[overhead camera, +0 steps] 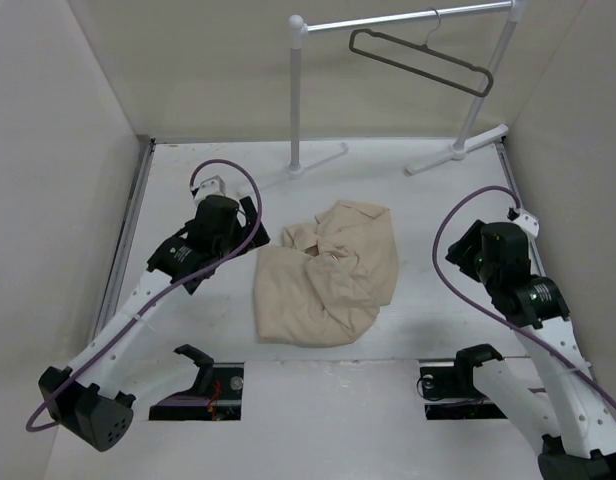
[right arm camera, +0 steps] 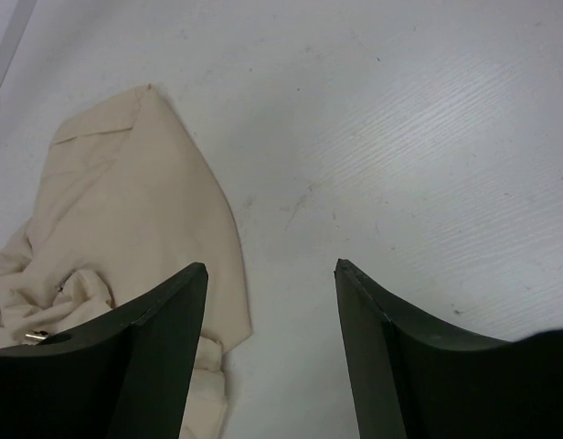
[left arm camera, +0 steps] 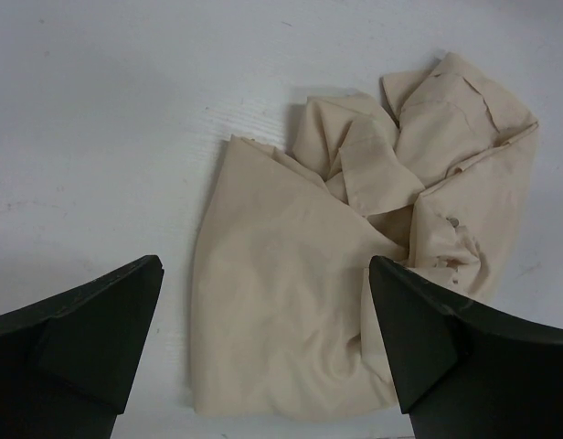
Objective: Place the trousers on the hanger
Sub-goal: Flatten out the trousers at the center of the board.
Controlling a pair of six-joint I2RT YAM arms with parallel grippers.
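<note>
The beige trousers [overhead camera: 328,275] lie crumpled in a heap on the white table's middle. They also show in the left wrist view [left arm camera: 291,293] and the right wrist view [right arm camera: 126,210]. The dark hanger [overhead camera: 413,69] hangs by its wire hook from the white rail at the back, tilted. My left gripper [overhead camera: 250,222] is open and empty, just left of the heap; in its own view [left arm camera: 265,265] the cloth lies below the jaws. My right gripper [overhead camera: 463,250] is open and empty, right of the heap, over bare table [right arm camera: 270,265].
The white garment rail [overhead camera: 408,20] stands at the back on two posts with floor feet [overhead camera: 456,152]. Grey walls close the left, right and back sides. Two dark cutouts [overhead camera: 198,390] sit at the table's near edge by the arm bases.
</note>
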